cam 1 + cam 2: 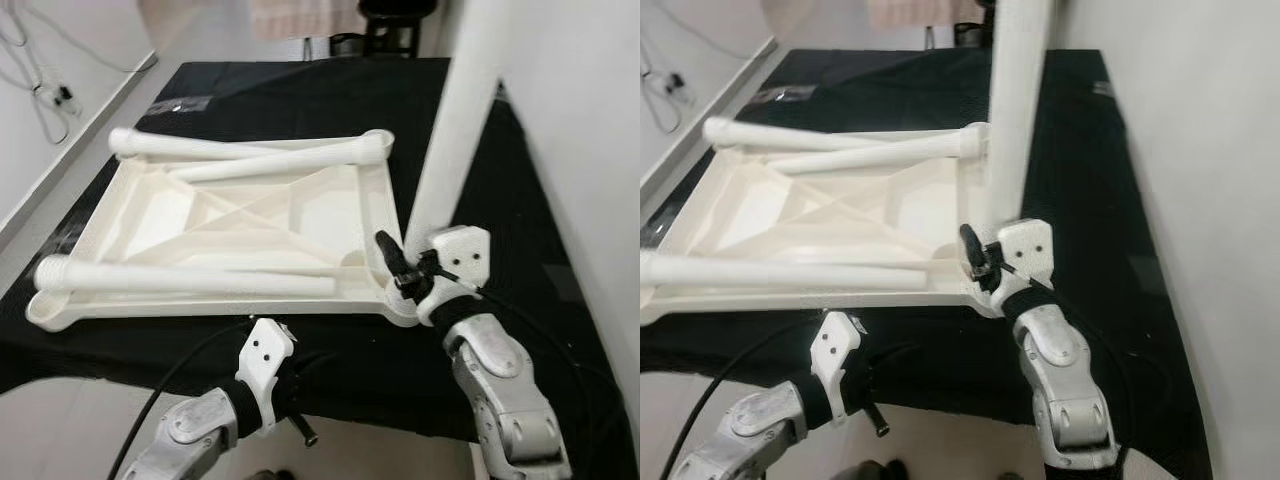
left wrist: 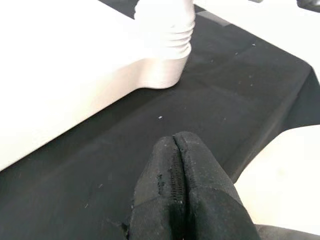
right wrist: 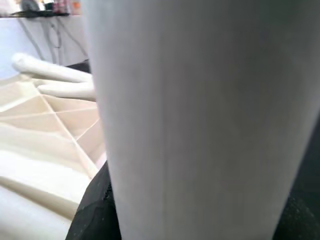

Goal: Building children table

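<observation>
**Leg upright at the tabletop's near right corner**

While you look through the left eye, you see the white tabletop lying upside down on the black cloth, ribs facing up. Three loose legs lie across it: two near the far edge, one along the near edge. A fourth leg stands upright at the near right corner, and your right gripper is clenched around its base. Your left gripper hangs above the cloth near its front edge, apart from the tabletop.

Through the right eye you get the same scene, with the upright leg rising past the top of the picture.

Your left wrist shows its two fingers pressed together on nothing, above the cloth, with a threaded leg end at a tabletop corner beyond.

Your right wrist shows the held leg very close, the ribbed underside beside it.
</observation>
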Available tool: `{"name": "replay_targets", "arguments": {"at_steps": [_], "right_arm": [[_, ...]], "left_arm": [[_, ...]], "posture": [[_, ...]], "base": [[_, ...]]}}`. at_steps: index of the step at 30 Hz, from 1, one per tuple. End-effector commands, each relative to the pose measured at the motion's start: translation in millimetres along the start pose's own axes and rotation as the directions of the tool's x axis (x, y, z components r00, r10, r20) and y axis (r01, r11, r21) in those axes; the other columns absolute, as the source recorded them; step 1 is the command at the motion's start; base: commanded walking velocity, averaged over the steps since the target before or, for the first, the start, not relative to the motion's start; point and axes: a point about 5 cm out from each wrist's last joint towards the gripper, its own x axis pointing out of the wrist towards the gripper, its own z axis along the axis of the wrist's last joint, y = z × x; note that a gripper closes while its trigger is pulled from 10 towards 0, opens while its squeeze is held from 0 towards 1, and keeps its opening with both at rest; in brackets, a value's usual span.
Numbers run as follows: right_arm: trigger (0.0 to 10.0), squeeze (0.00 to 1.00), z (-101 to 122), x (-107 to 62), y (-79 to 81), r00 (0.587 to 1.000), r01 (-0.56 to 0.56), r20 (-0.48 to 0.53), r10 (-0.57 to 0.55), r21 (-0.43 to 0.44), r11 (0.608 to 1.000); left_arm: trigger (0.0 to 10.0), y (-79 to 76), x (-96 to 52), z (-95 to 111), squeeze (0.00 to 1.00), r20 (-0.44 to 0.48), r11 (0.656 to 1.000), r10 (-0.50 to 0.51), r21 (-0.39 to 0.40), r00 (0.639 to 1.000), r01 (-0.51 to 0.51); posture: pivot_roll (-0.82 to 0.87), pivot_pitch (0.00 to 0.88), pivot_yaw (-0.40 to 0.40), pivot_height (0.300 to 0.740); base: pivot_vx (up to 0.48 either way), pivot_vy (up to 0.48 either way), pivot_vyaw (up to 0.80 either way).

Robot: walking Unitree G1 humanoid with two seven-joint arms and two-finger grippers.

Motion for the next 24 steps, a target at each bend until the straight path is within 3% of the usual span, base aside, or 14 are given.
{"name": "replay_targets", "arguments": {"at_steps": [1,2,3,4,5,6,10,11,12,15,16,18,22,24], "right_arm": [[0.0,0.0,-54,-6.6,-7.4,0.964,0.035,-0.265,-0.02,0.049,0.998],[4.5,0.0,-52,-1.3,-11.1,0.967,0.031,-0.253,-0.015,0.059,0.998],[10.0,0.0,-48,5.2,-15.1,0.973,0.025,-0.23,-0.009,0.069,0.997],[10.0,0.33,-41,9.9,-13.2,0.979,-0.011,-0.2,0.03,0.095,0.995],[10.0,0.81,-35,13.2,-12.2,0.983,-0.038,-0.174,0.058,0.118,0.992],[10.0,1.0,-29,16.5,-13.1,0.986,-0.063,-0.148,0.082,0.133,0.989],[10.0,1.0,-17,22.9,-15.4,0.981,-0.154,-0.093,0.169,0.142,0.978],[10.0,0.82,-10,23.8,-17.7,0.964,-0.245,-0.068,0.257,0.15,0.958],[10.0,0.0,-5,22.1,-22.1,0.933,-0.352,-0.043,0.358,0.117,0.929],[10.0,0.0,-4,19.4,-27.0,0.896,-0.435,-0.044,0.441,0.109,0.894],[10.0,0.0,-1,19.9,-40.9,0.848,-0.525,-0.029,0.529,0.087,0.846],[10.0,0.0,-1,19.9,-40.9,0.848,-0.525,-0.029,0.529,0.087,0.846],[10.0,0.0,7,28.5,-55.3,0.829,-0.558,0.011,0.559,0.078,0.826],[10.0,0.0,15,35.3,-60.6,0.796,-0.605,0.045,0.604,0.098,0.79]], "left_arm": [[10.0,-0.2,-1.2,-4,0.0,-0.01,1.0,0.004,-0.003,1.0,-0.004],[10.0,0.5,-1.2,-3,0.0,-0.004,1.0,0.016,0.004,1.0,-0.016],[10.0,1.8,-1.3,-3,0.0,0.003,0.999,0.037,0.012,0.999,-0.037],[10.0,2.8,-1.3,-3,0.0,0.009,0.998,0.054,0.018,0.999,-0.054],[10.0,3.5,-1.0,-3,0.0,0.012,0.998,0.063,0.022,0.998,-0.063],[10.0,3.8,-0.5,-3,0.0,0.013,0.997,0.068,0.028,0.998,-0.068],[10.0,4.0,0.8,-3,0.0,0.018,0.997,0.071,0.039,0.997,-0.072],[10.0,3.9,1.9,-3,0.0,0.021,0.996,0.073,0.041,0.997,-0.074],[10.0,3.7,3.4,-3,0.0,0.025,0.996,0.073,0.046,0.997,-0.075],[10.0,3.5,4.5,-3,0.0,0.028,0.996,0.074,0.051,0.997,-0.076],[10.0,3.1,6.2,-3,0.0,0.034,0.995,0.079,0.063,0.996,-0.081],[10.0,3.1,6.2,-3,0.0,0.034,0.995,0.079,0.063,0.996,-0.081],[10.0,2.6,7.7,-2,0.0,0.033,0.992,0.079,0.101,0.996,-0.082],[10.0,2.7,8.0,-2,0.0,0.039,0.987,0.095,0.13,0.995,-0.1]], "posture": [[-0.02,0.203,0.052,0.74],[-0.02,0.203,0.052,0.74],[0.0,0.197,0.058,0.74],[0.0,0.193,0.058,0.74],[0.01,0.189,0.057,0.74],[0.01,0.187,0.054,0.74],[0.01,0.174,0.046,0.74],[0.01,0.168,0.039,0.74],[0.02,0.159,0.03,0.74],[0.02,0.157,0.028,0.74],[0.02,0.142,0.023,0.74],[0.02,0.142,0.023,0.74],[0.02,0.131,0.02,0.74],[0.03,0.122,0.02,0.74]], "base": [[0.0,0.0,0.0],[0.0,0.0,0.0],[0.0,0.0,0.0],[0.0,0.0,0.0],[0.0,0.0,0.0],[0.0,0.0,0.0],[0.0,0.0,0.0],[0.0,0.0,0.0],[0.0,0.0,0.0],[0.0,0.0,0.0],[0.0,0.0,0.0],[0.0,0.0,0.0],[0.0,0.0,0.0],[0.0,0.0,0.0]]}}
